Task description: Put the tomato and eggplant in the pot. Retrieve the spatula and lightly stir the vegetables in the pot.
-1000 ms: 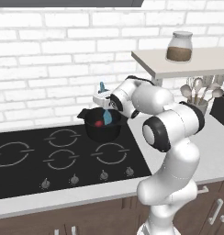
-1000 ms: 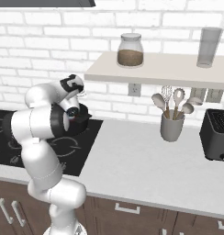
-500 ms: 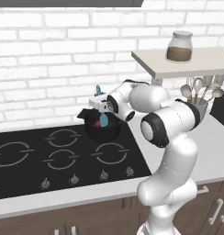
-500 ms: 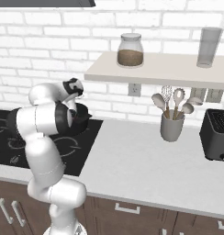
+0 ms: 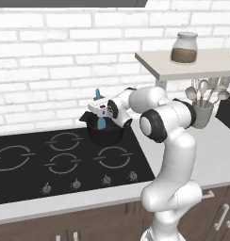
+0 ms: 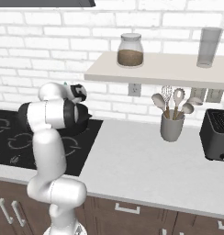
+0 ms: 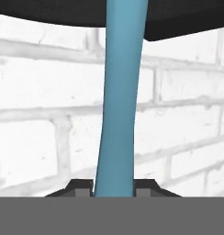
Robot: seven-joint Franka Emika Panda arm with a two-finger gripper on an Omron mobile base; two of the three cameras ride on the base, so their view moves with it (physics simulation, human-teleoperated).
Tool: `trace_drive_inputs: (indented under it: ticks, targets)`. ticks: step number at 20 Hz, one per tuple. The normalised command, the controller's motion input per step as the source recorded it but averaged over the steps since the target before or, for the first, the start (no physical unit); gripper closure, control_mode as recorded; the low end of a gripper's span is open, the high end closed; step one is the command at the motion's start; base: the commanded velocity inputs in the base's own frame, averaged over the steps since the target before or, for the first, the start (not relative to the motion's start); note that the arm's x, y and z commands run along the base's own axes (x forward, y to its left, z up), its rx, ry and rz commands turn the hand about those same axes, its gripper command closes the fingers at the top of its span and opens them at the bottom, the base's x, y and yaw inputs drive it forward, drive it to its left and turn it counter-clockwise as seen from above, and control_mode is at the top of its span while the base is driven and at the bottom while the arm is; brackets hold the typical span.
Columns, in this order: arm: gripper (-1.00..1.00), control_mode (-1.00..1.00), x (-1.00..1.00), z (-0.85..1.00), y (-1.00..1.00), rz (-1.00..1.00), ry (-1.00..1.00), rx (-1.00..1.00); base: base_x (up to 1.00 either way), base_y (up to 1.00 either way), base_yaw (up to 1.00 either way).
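A squat black pot (image 5: pixel 107 136) stands on the back right burner of the cooktop (image 5: pixel 36 162). My gripper (image 5: pixel 99 104) hovers above its rim, shut on the slim handle of the light-blue spatula (image 5: pixel 102 123). The spatula's blade hangs down at the pot's mouth. In the hand view the spatula (image 7: pixel 117 114) runs from between my gripper (image 7: pixel 113 186) fingers to the black pot (image 7: pixel 178 18) at the top. In the right base view my arm covers most of the pot (image 6: pixel 84 123). The tomato and eggplant are hidden.
A grey utensil cup (image 6: pixel 172 126) with beige spoons and a whisk stands on the counter to the right, beside a black toaster (image 6: pixel 218 134). A shelf (image 6: pixel 155 73) above carries a jar (image 6: pixel 130 49) and a glass (image 6: pixel 208 46). The brick wall is close behind the pot.
My hand has drifted slightly left and down over the pot, carrying the spatula with it. The pot has stayed in place.
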Motion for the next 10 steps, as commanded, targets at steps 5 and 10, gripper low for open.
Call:
trace_drive_inputs:
  ticks: [5, 10]
  targets:
    - [1.00, -1.00, 0.32, -0.19, 0.03, 0.00, -0.03, 0.04, 0.00, 0.00, 0.00]
    - [1.00, -1.00, 0.10, -0.43, 0.00, 0.00, 0.00, 0.02, 0.00, 0.00, 0.00]
